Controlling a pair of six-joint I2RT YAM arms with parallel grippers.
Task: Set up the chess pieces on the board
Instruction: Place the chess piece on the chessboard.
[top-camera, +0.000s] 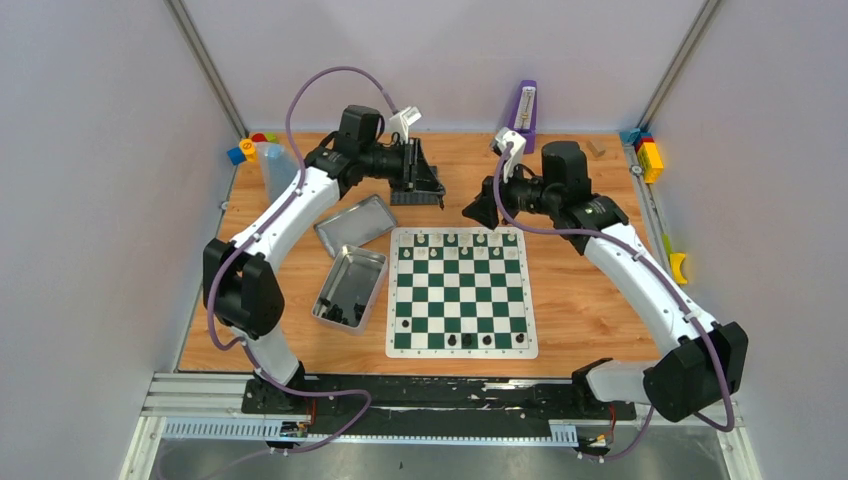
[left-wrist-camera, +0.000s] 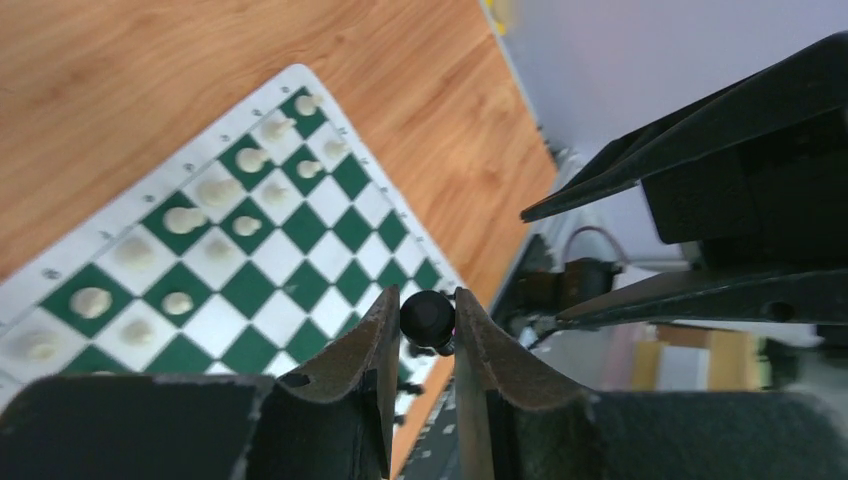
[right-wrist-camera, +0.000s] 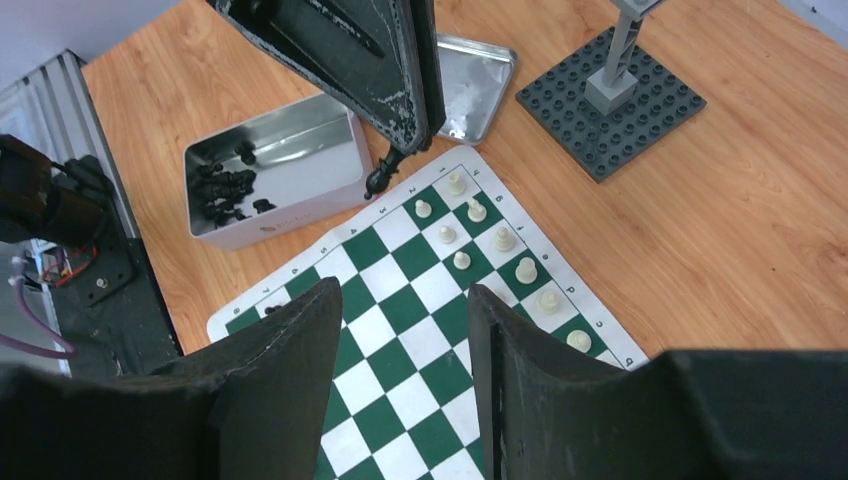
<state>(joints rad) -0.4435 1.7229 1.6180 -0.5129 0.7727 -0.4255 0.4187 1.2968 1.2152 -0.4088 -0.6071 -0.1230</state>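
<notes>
The green and white board (top-camera: 460, 292) lies mid-table. Cream-white chess pieces (top-camera: 450, 241) fill its two far rows, and a few black ones (top-camera: 470, 340) stand along the near rows. My left gripper (left-wrist-camera: 423, 297) hangs past the board's far-left corner, shut on a black piece (left-wrist-camera: 428, 318) pinched at its fingertips. That piece (right-wrist-camera: 383, 178) also shows in the right wrist view, hanging from the left fingers above the board's corner. My right gripper (right-wrist-camera: 403, 290) hovers over the board's far edge (right-wrist-camera: 400, 330), open, with nothing between its fingers.
An open silver tin (top-camera: 350, 285) with several black pieces lies left of the board, its lid (top-camera: 355, 222) behind it. A dark studded baseplate (right-wrist-camera: 610, 100) with a grey tower stands at the back. Coloured blocks (top-camera: 648, 155) and a purple object (top-camera: 525, 112) line the far edge.
</notes>
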